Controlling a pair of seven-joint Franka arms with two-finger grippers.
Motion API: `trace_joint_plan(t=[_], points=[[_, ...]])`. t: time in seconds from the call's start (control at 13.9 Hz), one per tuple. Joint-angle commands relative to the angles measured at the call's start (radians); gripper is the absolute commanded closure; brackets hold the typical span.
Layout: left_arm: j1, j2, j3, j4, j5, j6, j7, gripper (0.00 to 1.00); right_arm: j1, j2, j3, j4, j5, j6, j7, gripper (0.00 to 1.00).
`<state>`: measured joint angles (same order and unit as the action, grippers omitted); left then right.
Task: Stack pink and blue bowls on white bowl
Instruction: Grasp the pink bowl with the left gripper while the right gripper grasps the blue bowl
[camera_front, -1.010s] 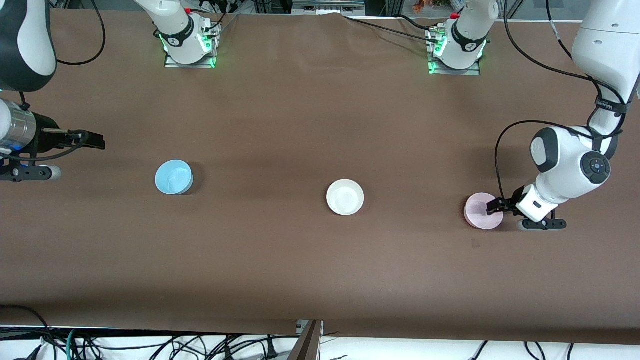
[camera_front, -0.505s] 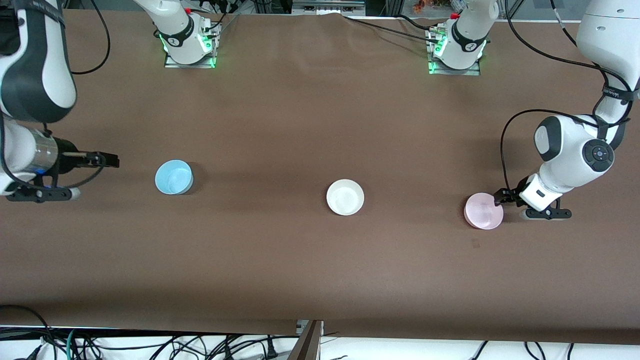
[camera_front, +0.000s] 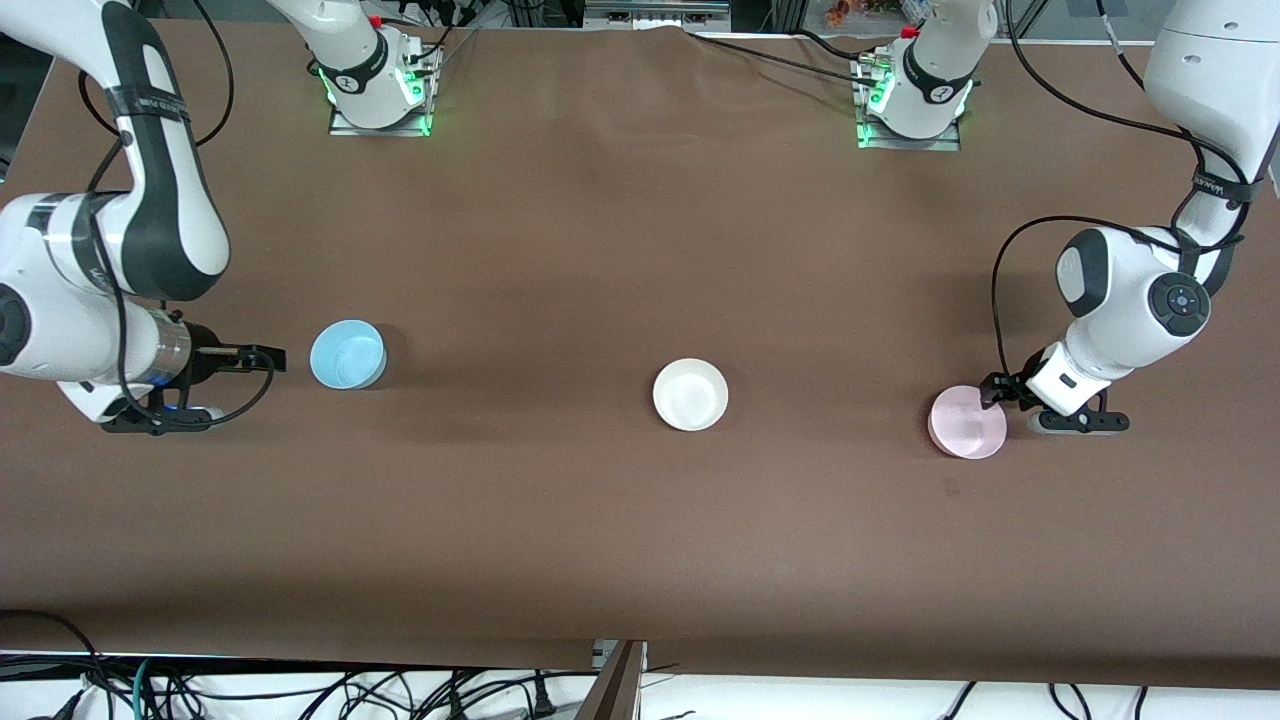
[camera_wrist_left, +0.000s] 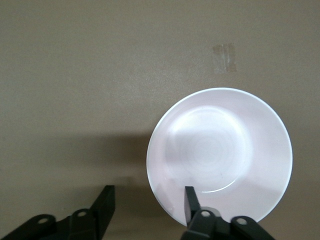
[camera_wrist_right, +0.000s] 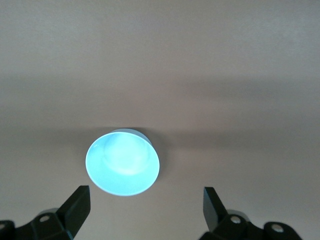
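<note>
While all three bowls sit apart on the brown table (camera_front: 600, 250), white bowl (camera_front: 690, 395) mid-table, the step in hand looks like the first pickups. Left gripper (camera_wrist_left: 147, 205), fingers spread, straddles the pink bowl (camera_front: 967, 422) rim; closing should come next. Right gripper (camera_wrist_right: 147, 205), wide open, hangs just short of the blue bowl (camera_front: 347, 354).

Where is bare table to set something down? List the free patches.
Bare table lies between the blue bowl and the white bowl, and between the white bowl and the pink bowl. It is crowded at the pink bowl, where the open left gripper straddles the rim, and at the blue bowl, which the open right gripper nears.
</note>
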<state>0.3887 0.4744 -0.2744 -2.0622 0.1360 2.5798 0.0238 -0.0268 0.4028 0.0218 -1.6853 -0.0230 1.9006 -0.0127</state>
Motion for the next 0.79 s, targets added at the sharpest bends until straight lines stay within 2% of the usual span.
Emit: trace_joint_plan(t=[0.0,0.36,0.58,0.72], points=[[-0.002,-0.022,-0.002,-0.026,0.020,0.023,-0.018,0.43,-0.013,-0.027,0.001,-0.103,0.021,0.099,-0.004,0.00],[-0.002,-0.011,-0.002,-0.026,0.022,0.049,-0.018,0.64,-0.032,-0.013,0.001,-0.235,0.064,0.270,-0.024,0.00],[-0.004,-0.008,-0.002,-0.026,0.022,0.051,-0.018,0.79,-0.065,0.014,0.000,-0.249,0.165,0.278,-0.085,0.01],[-0.004,-0.008,-0.002,-0.026,0.022,0.052,-0.018,0.93,-0.096,0.042,0.000,-0.249,0.233,0.282,-0.159,0.01]])
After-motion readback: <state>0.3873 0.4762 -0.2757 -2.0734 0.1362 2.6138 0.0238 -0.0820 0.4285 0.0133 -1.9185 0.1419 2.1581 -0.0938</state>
